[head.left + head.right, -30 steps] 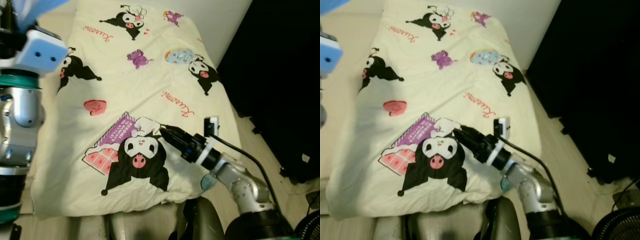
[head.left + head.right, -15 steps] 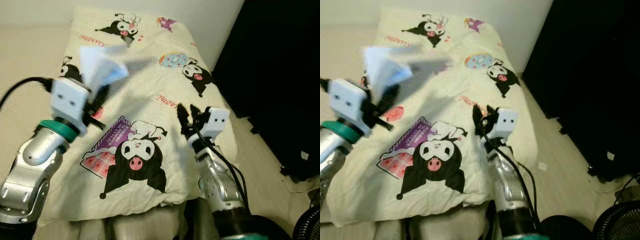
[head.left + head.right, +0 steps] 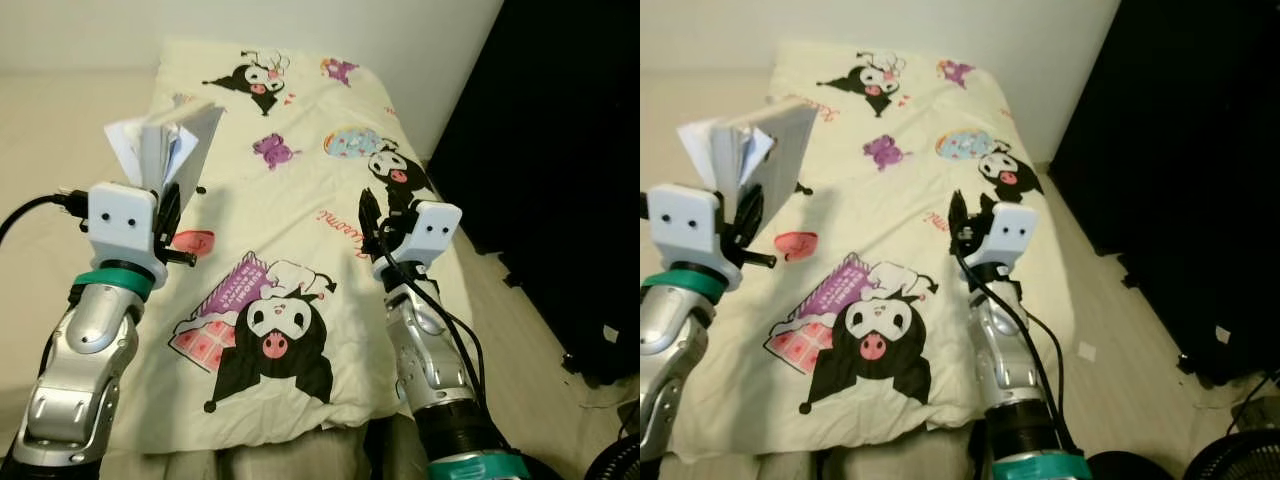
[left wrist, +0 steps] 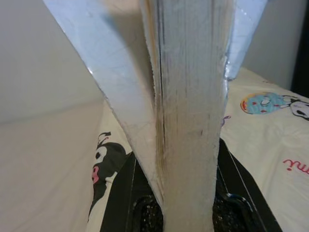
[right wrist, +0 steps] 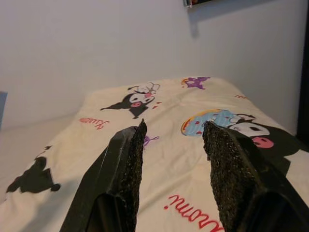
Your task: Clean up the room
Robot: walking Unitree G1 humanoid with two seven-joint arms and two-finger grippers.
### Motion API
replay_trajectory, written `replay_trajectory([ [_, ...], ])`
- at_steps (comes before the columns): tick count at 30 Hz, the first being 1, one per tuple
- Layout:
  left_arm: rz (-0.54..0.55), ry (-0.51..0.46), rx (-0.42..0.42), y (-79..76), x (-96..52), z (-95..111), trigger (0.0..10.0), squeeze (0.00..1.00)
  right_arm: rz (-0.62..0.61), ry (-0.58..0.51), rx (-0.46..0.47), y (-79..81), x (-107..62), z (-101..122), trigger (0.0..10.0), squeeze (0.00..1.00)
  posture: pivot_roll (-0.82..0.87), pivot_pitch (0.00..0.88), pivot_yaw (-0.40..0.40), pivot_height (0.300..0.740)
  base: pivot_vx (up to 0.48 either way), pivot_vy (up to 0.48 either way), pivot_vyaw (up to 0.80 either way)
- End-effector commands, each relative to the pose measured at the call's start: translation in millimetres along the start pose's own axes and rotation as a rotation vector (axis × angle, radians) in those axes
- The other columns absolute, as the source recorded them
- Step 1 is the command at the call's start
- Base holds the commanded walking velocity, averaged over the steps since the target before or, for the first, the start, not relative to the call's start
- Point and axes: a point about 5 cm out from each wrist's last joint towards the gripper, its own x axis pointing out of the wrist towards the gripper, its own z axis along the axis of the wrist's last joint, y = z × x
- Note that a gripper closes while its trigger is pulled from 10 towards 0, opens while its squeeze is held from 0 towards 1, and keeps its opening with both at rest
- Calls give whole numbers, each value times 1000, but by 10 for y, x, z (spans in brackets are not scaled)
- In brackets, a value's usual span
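The left gripper [image 3: 165,205] grips a book [image 3: 165,140] by its lower edge, held upright above the quilt [image 3: 300,180], pages fanning, so I'd carry it level and slowly while the right gripper [image 5: 174,140] hovers parted and empty.

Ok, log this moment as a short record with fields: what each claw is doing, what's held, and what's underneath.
left claw: raised over the bed, shut on a book
book: upright, pages fanned slightly, held from below
right claw: raised over the blanket, open, holding nothing
blanket: cream with cartoon prints, spread flat on the bed
floor: pale, to the right of the bed
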Motion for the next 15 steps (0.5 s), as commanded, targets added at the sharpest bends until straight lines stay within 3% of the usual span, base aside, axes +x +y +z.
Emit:
replay_trajectory([
  [1, 18, -37, 8, 19, 13, 54, 10000, 0, -10, 2, -12, -19, -16, -26, 10000, 0, 235, 0, -35, 646, 0, 0, 0],
  [15, 45, -10, 30, 67, 40, -59, 10000, 0, -39, -1, -27, -62, -28, -54, 10000, 0, 224, 0, -25, 701, 0, 0, 0],
])
